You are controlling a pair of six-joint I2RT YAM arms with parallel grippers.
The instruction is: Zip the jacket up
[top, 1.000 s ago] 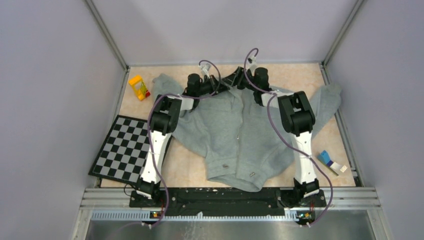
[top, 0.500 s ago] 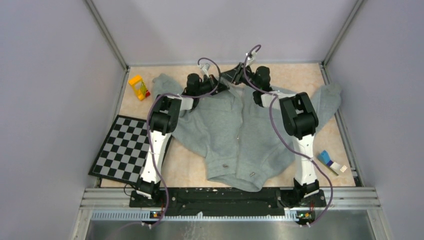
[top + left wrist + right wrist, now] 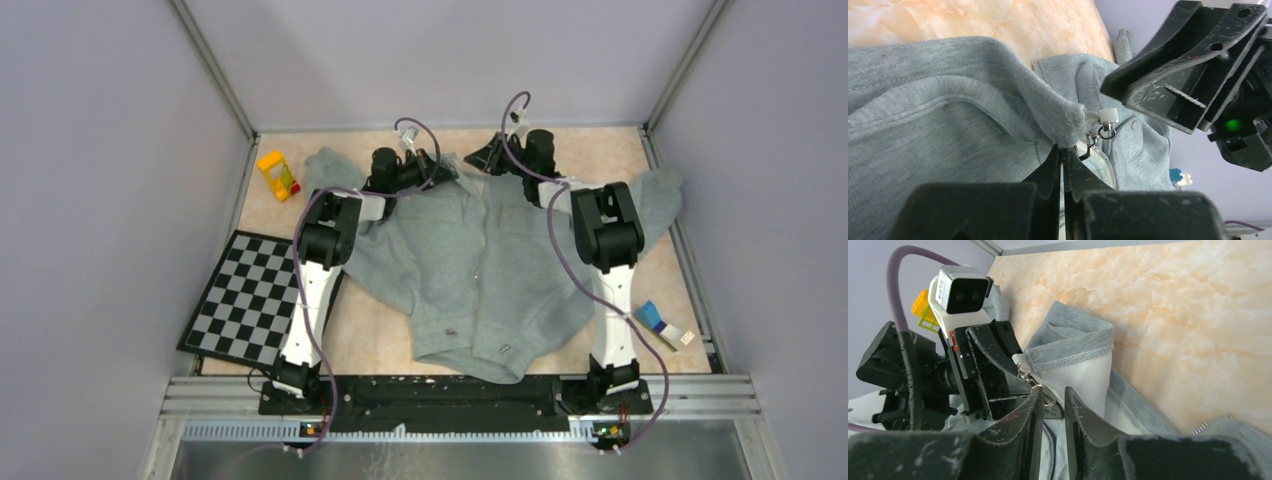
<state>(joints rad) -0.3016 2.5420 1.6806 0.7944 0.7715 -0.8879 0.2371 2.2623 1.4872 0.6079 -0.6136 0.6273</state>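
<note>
- We find the jacket (image 3: 470,270) spread flat on the table (image 3: 600,148), hem towards the arm bases, collar (image 3: 1073,340) at the far end, sleeves thrown out to either side.
- Down the front the two panels meet along the centre line in the overhead view. The zipper pull (image 3: 1105,130) hangs right up at the collar's edge, so we judge the run to be close to its end. We cannot tell whether the teeth are joined all the way.
- The left gripper (image 3: 1062,152) has its fingers pressed together on the collar's corner, just beside the pull, and lifts that corner a little off the table.
- The right gripper (image 3: 1053,390) hovers close by, facing the left one. Its fingers stand nearly together with a slim gap between them. Its own camera lines the pull up with that gap, but the left wrist view shows the pull dangling free and apart from those fingers, so we take it that they pinch nothing.
- The step in hand, as we read it, is getting hold of the pull for the last stretch, while the left arm anchors the cloth.
- The next move calls for the right fingers to come down onto that small dangling tab (a slippery target). They would need to close on it squarely and draw up to the collar's edge along the line of teeth.
- The left arm should keep the collar taut, otherwise the fleece may bunch under the slider.
</note>
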